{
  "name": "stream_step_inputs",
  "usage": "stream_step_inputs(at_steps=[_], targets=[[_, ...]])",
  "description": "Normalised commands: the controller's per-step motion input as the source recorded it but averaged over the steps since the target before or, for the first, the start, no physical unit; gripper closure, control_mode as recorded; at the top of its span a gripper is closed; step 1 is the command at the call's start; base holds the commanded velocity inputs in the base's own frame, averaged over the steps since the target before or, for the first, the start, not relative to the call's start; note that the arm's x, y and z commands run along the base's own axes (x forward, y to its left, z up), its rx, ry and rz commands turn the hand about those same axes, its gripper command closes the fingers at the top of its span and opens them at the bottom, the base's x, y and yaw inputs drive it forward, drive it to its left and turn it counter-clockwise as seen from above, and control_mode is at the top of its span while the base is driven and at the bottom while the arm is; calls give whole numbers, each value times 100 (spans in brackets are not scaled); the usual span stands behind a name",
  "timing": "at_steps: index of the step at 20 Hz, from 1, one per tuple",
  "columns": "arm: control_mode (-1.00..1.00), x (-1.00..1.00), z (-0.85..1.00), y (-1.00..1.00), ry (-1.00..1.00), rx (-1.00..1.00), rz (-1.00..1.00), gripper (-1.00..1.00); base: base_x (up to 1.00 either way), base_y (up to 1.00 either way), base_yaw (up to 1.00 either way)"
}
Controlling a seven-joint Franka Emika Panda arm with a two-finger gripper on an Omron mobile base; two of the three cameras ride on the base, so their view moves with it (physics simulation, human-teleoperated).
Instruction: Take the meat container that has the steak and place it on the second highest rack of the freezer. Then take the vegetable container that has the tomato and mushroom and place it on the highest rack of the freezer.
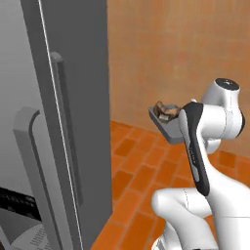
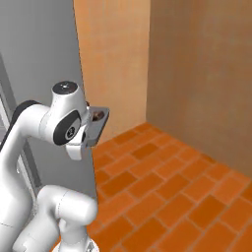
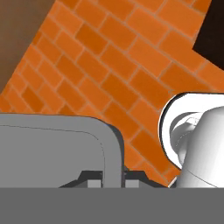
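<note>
You have the flat grey rectangular meat container (image 1: 165, 123) up in the air, well above the orange brick-pattern floor (image 1: 141, 171), carried at the end of the white jointed arm (image 1: 195, 146). In the hand view the container's rounded grey rim (image 3: 111, 148) runs straight down between the two dark fingertips (image 3: 89, 179), one on each side of the wall. So the tool (image 3: 109, 180) is clenched on the container's edge (the gap between the tips is as narrow as the wall itself).

The small brown and tan steak (image 1: 163, 110) lies inside the container, toward its far end in the left base view. From the right base view you see the same steak (image 2: 97, 115) as a dark lump peeking over the container's lip (image 2: 98, 125), partly hidden behind the arm's wrist.

The tall grey freezer (image 1: 73, 112) stands at the left, its long grey vertical handle (image 1: 66, 141) facing you. The container hangs to the right of the freezer's grey side, near it but apart. You cannot see the white interior or its racks from here.

A tan wall (image 2: 197, 74) closes the background behind the container.
</note>
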Motion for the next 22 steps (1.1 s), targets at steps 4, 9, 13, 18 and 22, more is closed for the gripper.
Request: stream_step_inputs(at_steps=[4, 9, 13, 18, 22], targets=[[100, 0, 0, 0, 0, 0, 0, 100, 49, -23, 49], [100, 0, 0, 0, 0, 0, 0, 100, 59, -17, 25], [100, 0, 0, 0, 0, 0, 0, 100, 41, 0, 37], [100, 0, 0, 0, 0, 0, 0, 100, 13, -4, 78], [100, 0, 0, 0, 0, 0, 0, 100, 21, -12, 81]])
